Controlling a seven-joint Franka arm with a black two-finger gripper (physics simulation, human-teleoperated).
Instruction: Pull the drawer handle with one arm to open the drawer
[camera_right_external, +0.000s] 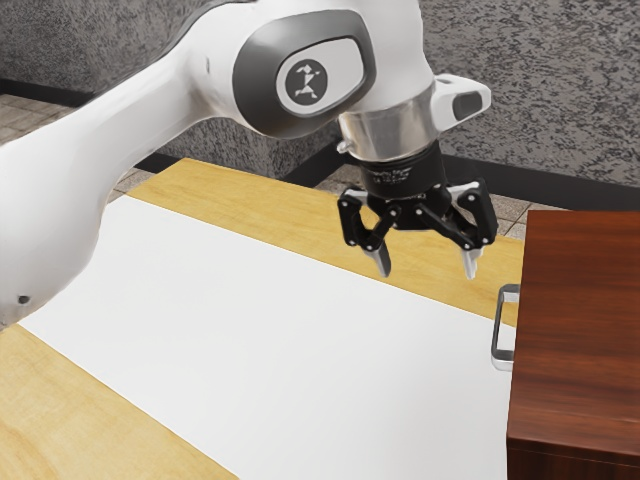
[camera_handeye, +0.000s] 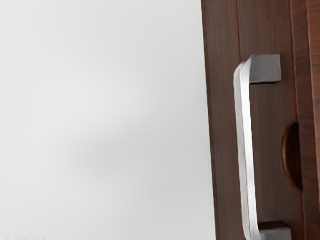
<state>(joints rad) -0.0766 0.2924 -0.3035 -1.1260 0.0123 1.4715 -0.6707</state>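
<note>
Exterior view: the white Franka arm is reaching in from the exterior view's left. Its black gripper is hanging above the drawer handle and to the exterior view's left of it, near the bar but apart from it. The two fingers are standing wide apart with their tips pointing down, and nothing is lying between them.

The handle, a pale metal bar, is standing upright on the dark wooden drawer, on the face turned toward the arm. The drawer is sitting at the exterior view's right edge. How far it is pulled out cannot be told.

A white sheet is spreading away from the handle toward the exterior view's left and covering much of the light wooden table. Beyond the handle, a speckled grey wall is closing off the scene.

Wrist view: the camera is looking at the handle from close by. The bar is running along the reddish-brown drawer front, with a square mount showing at each end. A dark rounded notch is showing in the wood just beside the handle, on the side away from the white sheet.
</note>
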